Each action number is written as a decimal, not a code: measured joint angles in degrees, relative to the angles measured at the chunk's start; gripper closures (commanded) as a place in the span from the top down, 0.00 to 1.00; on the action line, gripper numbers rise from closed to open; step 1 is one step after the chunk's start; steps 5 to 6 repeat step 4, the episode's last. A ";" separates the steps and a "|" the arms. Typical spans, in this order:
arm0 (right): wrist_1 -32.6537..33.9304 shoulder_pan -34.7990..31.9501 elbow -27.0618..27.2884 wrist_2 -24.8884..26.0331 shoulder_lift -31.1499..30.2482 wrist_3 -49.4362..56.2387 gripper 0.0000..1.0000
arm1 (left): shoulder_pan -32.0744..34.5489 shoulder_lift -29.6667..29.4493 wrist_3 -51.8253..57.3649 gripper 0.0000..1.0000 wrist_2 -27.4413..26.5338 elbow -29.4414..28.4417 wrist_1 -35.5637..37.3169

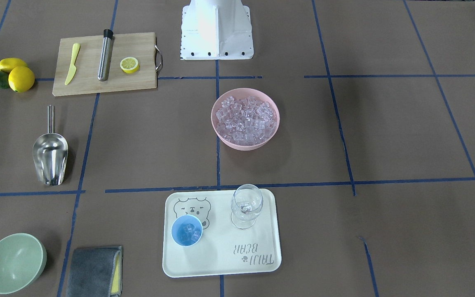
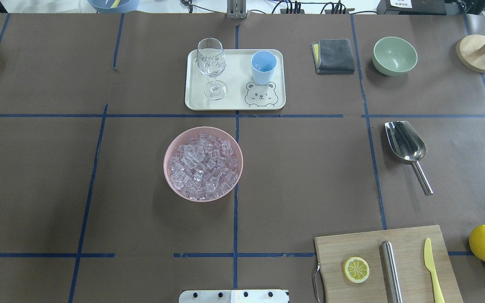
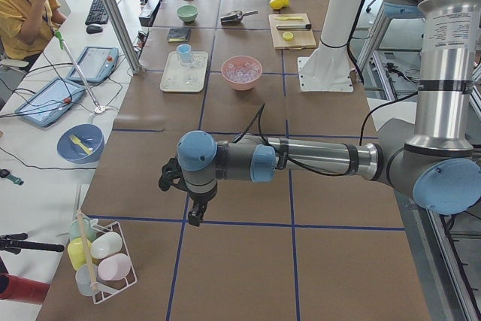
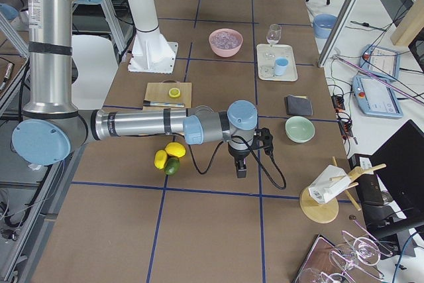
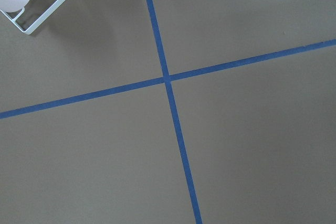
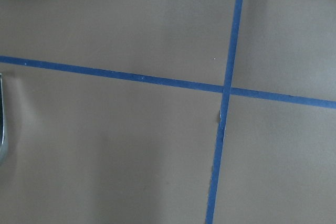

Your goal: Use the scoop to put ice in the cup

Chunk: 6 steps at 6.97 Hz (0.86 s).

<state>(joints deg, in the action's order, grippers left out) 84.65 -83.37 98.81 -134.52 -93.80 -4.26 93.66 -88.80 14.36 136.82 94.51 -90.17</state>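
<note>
Several cubes of ice [image 1: 189, 233] sit in the blue cup [image 2: 263, 75] — overhead, at 3 o'clock of the wine glass [image 2: 211, 63] on a tray [image 1: 221, 260] lettered "…BEAR". More ice fills the pink bowl [image 2: 165, 164]. The scoop [image 2: 405, 141] lies on the table [image 2: 310, 176] at 3 o'clock of that bowl, handle toward 5 o'clock. Left gripper [image 3: 197, 212] and right gripper [image 4: 240, 167] hang over the table's ends — wide or narrow, I cannot tell.

The left gripper [image 3: 195, 217] and right gripper [image 4: 241, 171] show only in side views.
</note>
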 measured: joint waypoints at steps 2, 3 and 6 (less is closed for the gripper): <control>2.74 0.27 0.55 1.33 0.66 0.36 1.00 | 0.20 1.77 0.18 1.00 0.11 -1.03 -1.06; 5.15 -0.35 1.36 2.18 1.22 0.57 1.00 | 0.12 1.42 0.18 1.00 0.12 -2.16 -2.01; 9.29 -1.39 1.91 2.51 2.44 1.34 1.00 | 0.07 0.65 0.11 1.00 0.09 -3.14 -3.59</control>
